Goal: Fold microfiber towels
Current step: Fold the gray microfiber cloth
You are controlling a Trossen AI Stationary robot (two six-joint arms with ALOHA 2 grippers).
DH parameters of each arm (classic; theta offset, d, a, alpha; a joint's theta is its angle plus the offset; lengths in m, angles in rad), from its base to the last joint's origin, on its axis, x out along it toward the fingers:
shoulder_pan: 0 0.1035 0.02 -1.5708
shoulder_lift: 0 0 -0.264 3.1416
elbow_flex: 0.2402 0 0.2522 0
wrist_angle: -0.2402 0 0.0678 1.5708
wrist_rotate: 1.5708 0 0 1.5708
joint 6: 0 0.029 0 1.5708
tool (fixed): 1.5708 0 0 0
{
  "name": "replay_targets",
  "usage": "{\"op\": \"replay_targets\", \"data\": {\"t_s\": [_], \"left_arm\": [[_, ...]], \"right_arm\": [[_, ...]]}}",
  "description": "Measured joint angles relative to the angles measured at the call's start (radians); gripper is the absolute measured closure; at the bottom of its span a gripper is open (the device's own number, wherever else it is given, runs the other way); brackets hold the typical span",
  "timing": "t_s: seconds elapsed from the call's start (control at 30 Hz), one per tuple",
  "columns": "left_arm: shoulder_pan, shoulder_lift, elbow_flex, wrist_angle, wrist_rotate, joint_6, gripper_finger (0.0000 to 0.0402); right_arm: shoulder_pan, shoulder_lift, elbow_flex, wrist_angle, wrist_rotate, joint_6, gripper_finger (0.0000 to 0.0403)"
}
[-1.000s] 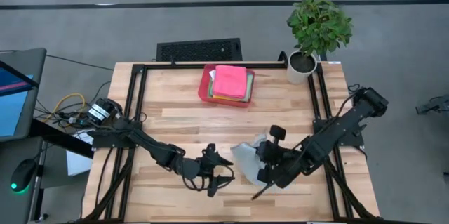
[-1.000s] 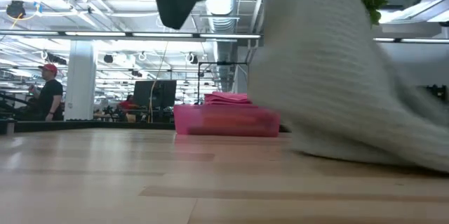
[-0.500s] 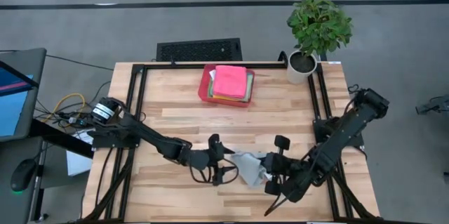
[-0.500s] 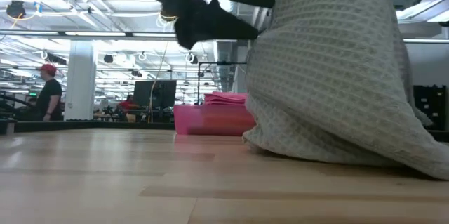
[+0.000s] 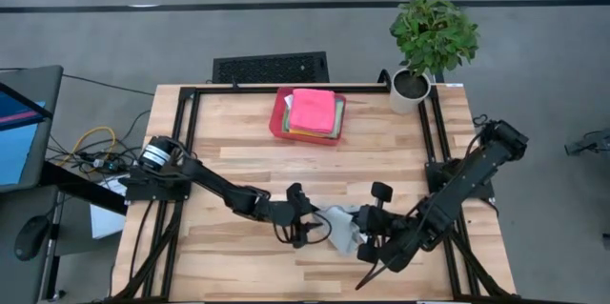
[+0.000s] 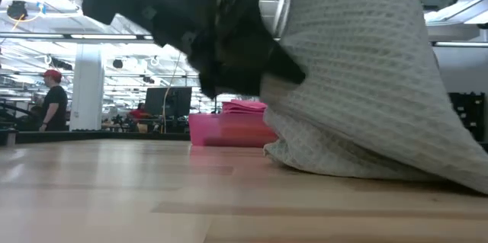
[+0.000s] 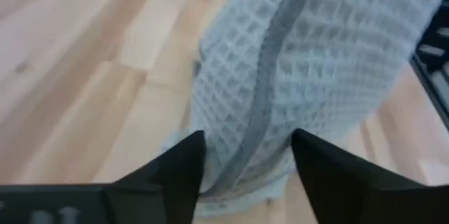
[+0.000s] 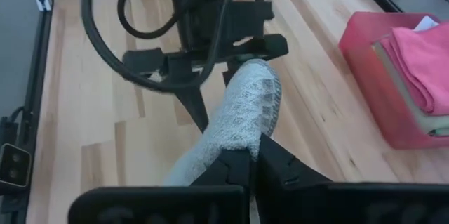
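Observation:
A grey waffle-weave microfiber towel (image 5: 343,231) hangs bunched near the table's front, right of the middle, and its lower end (image 6: 358,163) rests on the wood. My right gripper (image 5: 367,247) is shut on it. My left gripper (image 7: 245,168) is open, with one finger on either side of the towel's hemmed edge (image 7: 263,90). Folded towels, a pink one (image 5: 313,111) on top, lie in the red tray (image 5: 278,118) at the far middle. My right gripper pinches a bunched part of the grey towel (image 8: 242,147) between its two fingers, slanting down from the table's right. How many layers it has cannot be told. The towel stands tall and gathered in the hold, its lower end on the table. My left gripper has the towel between its fingers (image 7: 179,175); whether they touch it, I cannot tell.
A potted plant (image 5: 429,37) stands at the far right corner. Black frame rails (image 5: 191,132) run along the table's left, right and far sides. Bare wood lies to the left of the towel. People stand in the room beyond the table (image 6: 53,98).
My left gripper has gone down and a little toward the table's far side, up to the grey towel, and now has the towel's edge between its fingers. My right gripper has shifted a little toward the near edge. The towel has gathered into a narrower hanging bundle.

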Motion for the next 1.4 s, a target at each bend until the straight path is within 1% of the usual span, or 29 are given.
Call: {"op": "replay_targets", "data": {"t_s": [0.1, 0.2, 0.37, 0.4, 0.53, 0.67, 0.77, 0.87, 0.93, 1.0, 1.1, 1.2, 1.33, 1.4], "left_arm": [[-0.012, -0.014, 0.001, 0.013, -0.044, -0.014, 0.0235], [-0.020, -0.015, 0.004, 0.029, -0.064, -0.013, 0.0284], [-0.020, -0.017, 0.003, 0.024, -0.041, -0.053, 0.0380], [-0.021, -0.022, 0.003, 0.018, -0.030, -0.065, 0.0390], [-0.034, -0.085, 0.002, -0.048, -0.002, -0.101, 0.0397], [-0.061, -0.218, 0.003, -0.196, -0.006, -0.100, 0.0399], [-0.077, -0.335, 0.032, -0.375, -0.008, -0.088, 0.0400], [-0.083, -0.440, 0.087, -0.591, 0.007, -0.098, 0.0400], [-0.081, -0.495, 0.135, -0.743, 0.017, -0.119, 0.0401], [-0.075, -0.536, 0.185, -0.860, 0.015, -0.141, 0.0401], [-0.071, -0.570, 0.258, -0.995, 0.015, -0.160, 0.0401], [-0.071, -0.576, 0.323, -1.092, 0.015, -0.160, 0.0401], [-0.073, -0.579, 0.392, -1.148, 0.047, -0.158, 0.0401], [-0.073, -0.579, 0.413, -1.162, 0.076, -0.157, 0.0401]], "right_arm": [[-0.002, 0.000, 0.000, -0.005, 0.001, -0.001, 0.0382], [-0.002, 0.000, 0.000, -0.006, 0.003, -0.001, 0.0382], [-0.002, 0.000, 0.000, -0.006, 0.003, -0.001, 0.0366], [-0.002, 0.000, 0.000, -0.009, 0.003, -0.001, 0.0364], [-0.002, 0.000, 0.000, -0.073, 0.002, 0.010, 0.0365], [-0.002, 0.000, 0.000, -0.149, 0.002, 0.067, 0.0368], [-0.009, 0.000, 0.000, -0.153, 0.003, 0.067, 0.0367], [-0.025, 0.000, 0.000, -0.130, 0.003, 0.053, 0.0363], [-0.043, 0.000, 0.000, -0.117, 0.003, 0.052, 0.0360], [-0.061, 0.000, 0.000, -0.115, 0.004, 0.051, 0.0359], [-0.088, 0.000, 0.001, -0.099, 0.011, 0.037, 0.0364], [-0.102, 0.000, 0.002, -0.045, 0.007, -0.049, 0.0372], [-0.107, 0.000, 0.001, 0.052, -0.019, -0.164, 0.0368], [-0.116, 0.000, 0.001, 0.063, -0.021, -0.179, 0.0361]]}}
